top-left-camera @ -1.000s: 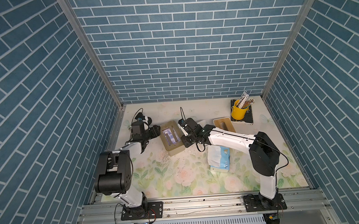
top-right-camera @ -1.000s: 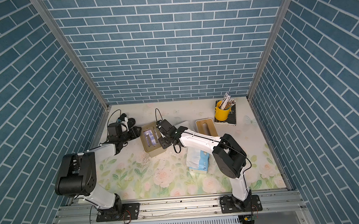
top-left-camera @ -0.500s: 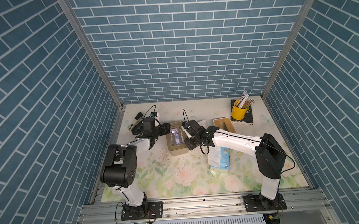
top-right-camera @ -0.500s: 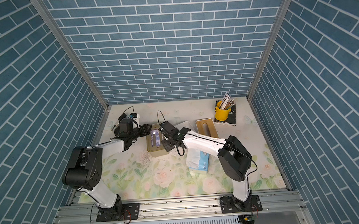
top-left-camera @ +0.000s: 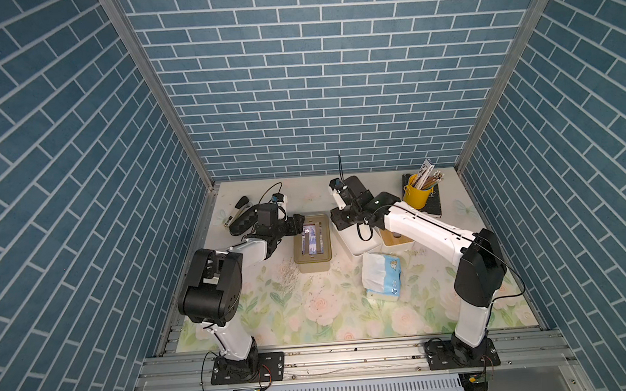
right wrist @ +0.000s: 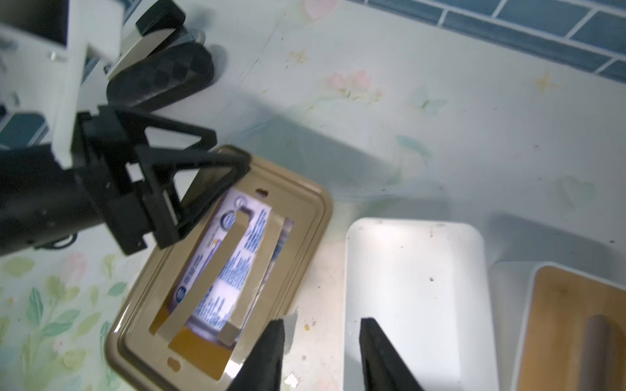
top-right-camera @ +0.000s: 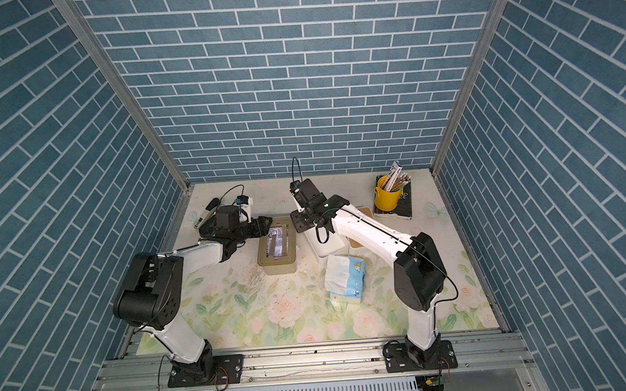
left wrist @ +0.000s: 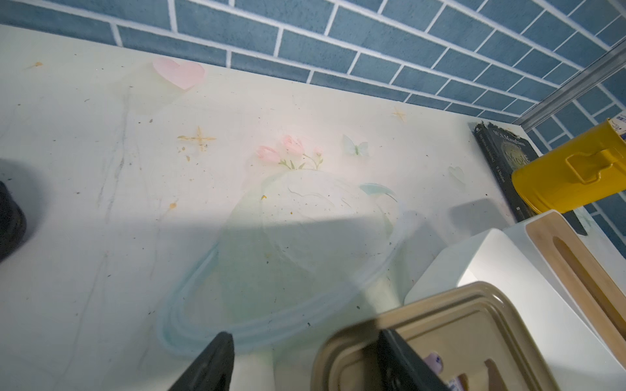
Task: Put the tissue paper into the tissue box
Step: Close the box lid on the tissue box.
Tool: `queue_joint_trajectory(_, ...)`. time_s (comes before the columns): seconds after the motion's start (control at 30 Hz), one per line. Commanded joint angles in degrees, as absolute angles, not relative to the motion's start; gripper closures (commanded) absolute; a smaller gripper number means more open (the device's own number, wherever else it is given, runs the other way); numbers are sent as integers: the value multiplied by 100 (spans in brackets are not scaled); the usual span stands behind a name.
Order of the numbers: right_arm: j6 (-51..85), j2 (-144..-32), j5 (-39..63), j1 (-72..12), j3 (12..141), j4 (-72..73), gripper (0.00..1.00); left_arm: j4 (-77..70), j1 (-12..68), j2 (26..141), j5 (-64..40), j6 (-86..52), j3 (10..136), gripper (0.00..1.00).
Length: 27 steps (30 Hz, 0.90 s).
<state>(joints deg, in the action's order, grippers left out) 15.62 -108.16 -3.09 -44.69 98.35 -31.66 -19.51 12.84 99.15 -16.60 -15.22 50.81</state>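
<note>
So here's where it's at. The tan box sits mid-bench with its strapped opening facing up. Through that opening you can see a printed pack already inside, tucked under two straps. My read is that the stuffing part is pretty much done for that one. What's probably left is letting go, and maybe flipping the box the right way up.

There's also a loose pack lying on the bench nearer the front, well apart from both arms. If that's the one meant to go in, nothing has happened with it yet.

The left end effector is at the tan box's far corner. Its jaws are spread and straddle the rim, one finger outside and one over the frame, and they're not pinching it as far as I can see. The right end effector hovers over the strip of bench between the tan box and the white box, released with nothing between the jaws.

Hard to call:
- Whether the white box is an open tub or a closed face.
- What's under the wood lid beside it.
- How deep the inner pack sits, since the straps cover part of it.
- What the tiny pale scrap by one right finger is. It's too small to make out.
</note>
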Motion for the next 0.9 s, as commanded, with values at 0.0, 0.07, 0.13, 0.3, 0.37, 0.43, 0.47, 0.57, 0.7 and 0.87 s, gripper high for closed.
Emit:
queue_joint_trajectory(0.0,1206,-11509,-77,-4329,10522,-3125,58,-747,1415,10266,-1600,-1217,4887,29)
queue_joint_trajectory(0.07,1178,-11876,7,-4269,10906,-3206,57,-747,1415,10266,-1602,-1218,4896,29)
queue_joint_trajectory(0.13,1160,-12170,89,-4237,11222,-3281,57,-748,1424,10277,-1608,-1208,4898,29)
queue_joint_trajectory(0.3,1151,-12491,346,-4252,11450,-3397,65,-738,1424,10289,-1579,-1195,4904,29)
queue_joint_trajectory(0.37,1168,-12399,404,-4267,11259,-3311,73,-737,1424,10299,-1565,-1191,4913,29)
queue_joint_trajectory(0.43,1191,-12287,614,-4280,11058,-3218,77,-738,1424,10318,-1573,-1187,4922,29)
queue_joint_trajectory(0.47,1195,-12259,668,-4280,11012,-3215,77,-734,1424,10324,-1565,-1188,4930,29)
queue_joint_trajectory(0.57,1182,-12287,731,-4298,10976,-3304,79,-730,1425,10315,-1558,-1187,4923,29)
queue_joint_trajectory(0.7,1161,-12404,651,-4308,10956,-3433,80,-734,1424,10275,-1550,-1187,4900,29)
queue_joint_trajectory(0.87,1160,-12519,675,-4318,10870,-3430,80,-730,1424,10271,-1552,-1187,4895,29)
